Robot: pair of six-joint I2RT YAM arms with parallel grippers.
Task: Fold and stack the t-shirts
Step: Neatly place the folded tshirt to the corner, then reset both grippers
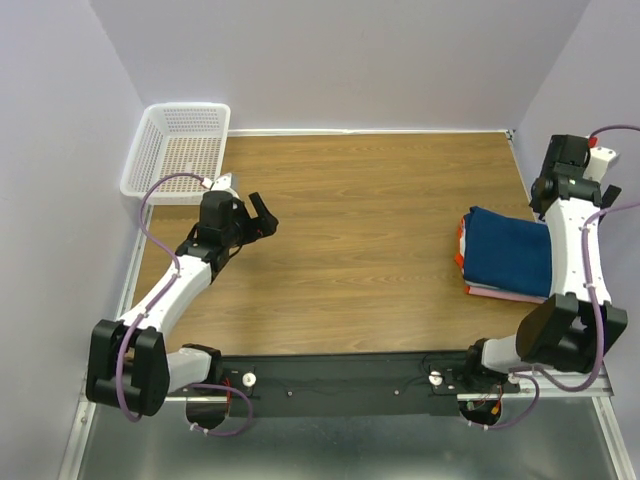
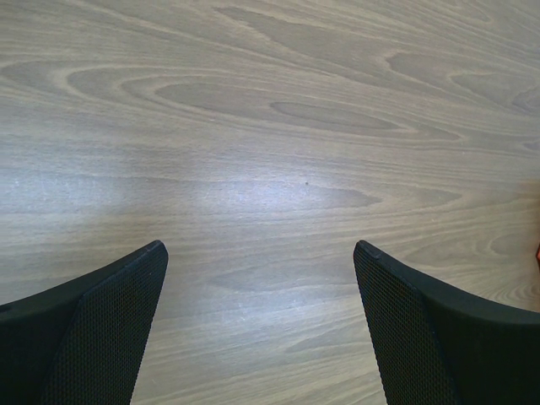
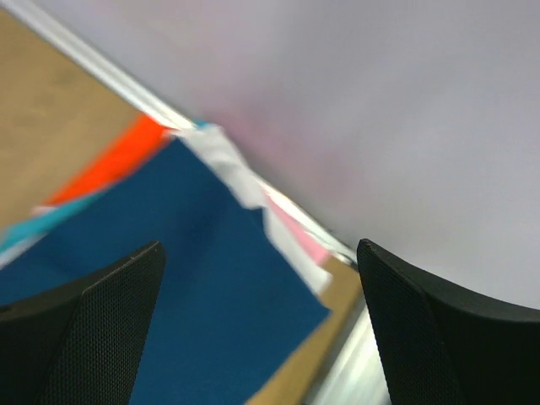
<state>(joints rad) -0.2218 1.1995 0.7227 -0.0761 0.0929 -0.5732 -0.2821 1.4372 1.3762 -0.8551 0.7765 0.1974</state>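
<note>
Top view: the folded t-shirts (image 1: 500,262) lie stacked at the right edge of the table (image 1: 360,240), with the dark blue tee (image 1: 512,252) uppermost. Left wrist view: the left gripper (image 2: 260,246) hangs released over the table. Right wrist view: the right gripper (image 3: 260,246) hangs released and empty above the dark blue tee, with orange-red, white and pink edges beneath.

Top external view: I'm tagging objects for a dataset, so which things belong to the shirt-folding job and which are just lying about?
Job: folded dark blue tee on top of the stack; orange-red tee and pink tee showing as edges beneath it.
Lying about: white mesh basket in the far-left corner.
</note>
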